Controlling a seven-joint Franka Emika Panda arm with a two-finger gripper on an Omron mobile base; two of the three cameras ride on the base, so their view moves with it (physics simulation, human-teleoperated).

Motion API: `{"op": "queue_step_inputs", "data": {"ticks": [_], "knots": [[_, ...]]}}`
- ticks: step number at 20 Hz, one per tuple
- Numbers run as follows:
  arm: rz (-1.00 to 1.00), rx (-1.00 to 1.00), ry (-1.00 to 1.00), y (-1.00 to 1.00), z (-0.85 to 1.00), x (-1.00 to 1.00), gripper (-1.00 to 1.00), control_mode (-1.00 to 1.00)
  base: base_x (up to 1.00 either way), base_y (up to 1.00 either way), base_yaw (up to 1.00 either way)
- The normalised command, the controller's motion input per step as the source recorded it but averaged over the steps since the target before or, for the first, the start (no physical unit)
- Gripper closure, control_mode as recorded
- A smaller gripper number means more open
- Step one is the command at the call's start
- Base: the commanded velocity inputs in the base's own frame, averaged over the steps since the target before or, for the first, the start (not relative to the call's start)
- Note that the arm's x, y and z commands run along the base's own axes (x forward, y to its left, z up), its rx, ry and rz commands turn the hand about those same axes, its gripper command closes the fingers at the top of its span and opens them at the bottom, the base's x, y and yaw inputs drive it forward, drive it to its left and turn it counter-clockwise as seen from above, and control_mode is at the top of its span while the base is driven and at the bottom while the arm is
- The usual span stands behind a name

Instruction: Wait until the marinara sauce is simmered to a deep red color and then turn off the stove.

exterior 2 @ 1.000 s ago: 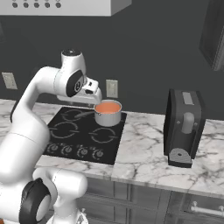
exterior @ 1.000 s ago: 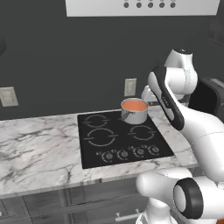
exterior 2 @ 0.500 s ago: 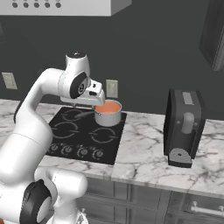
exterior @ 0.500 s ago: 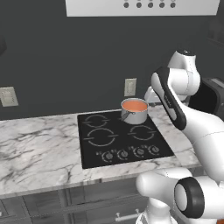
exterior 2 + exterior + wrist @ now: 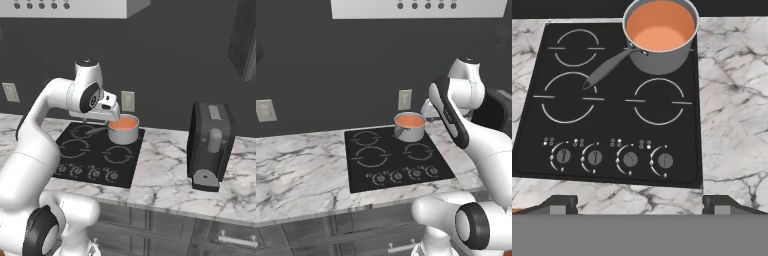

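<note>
The smooth orange marinara sauce point(image 5: 660, 25) is held in a shiny steel saucepan point(image 5: 662, 59) at the flat black glass stove's point(image 5: 612, 135) far right corner, beyond the empty, wide-apart two-finger gripper point(image 5: 639, 204).

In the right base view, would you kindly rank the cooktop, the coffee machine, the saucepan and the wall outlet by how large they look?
1. Cooktop, though the arm covers part of it.
2. Coffee machine, nearer the camera, so the top two are unsure.
3. Saucepan.
4. Wall outlet.

Black coffee machine on marble counter point(image 5: 165, 180); wall outlet point(image 5: 404, 99); hood point(image 5: 416, 7).
</note>
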Motion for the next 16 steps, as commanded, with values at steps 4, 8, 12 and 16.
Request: {"op": "queue_step_inputs", "data": {"ticks": [4,8,12,16], "knots": [[0.00,0.00,0.00,0.00,0.00,0.00,-1.00,-1.00,0.00,0.00,0.00],[0.00,0.00,0.00,0.00,0.00,0.00,-1.00,-1.00,0.00,0.00,0.00],[0.00,0.00,0.00,0.00,0.00,0.00,-1.00,-1.00,0.00,0.00,0.00],[0.00,0.00,0.00,0.00,0.00,0.00,-1.00,-1.00,0.00,0.00,0.00]]}}
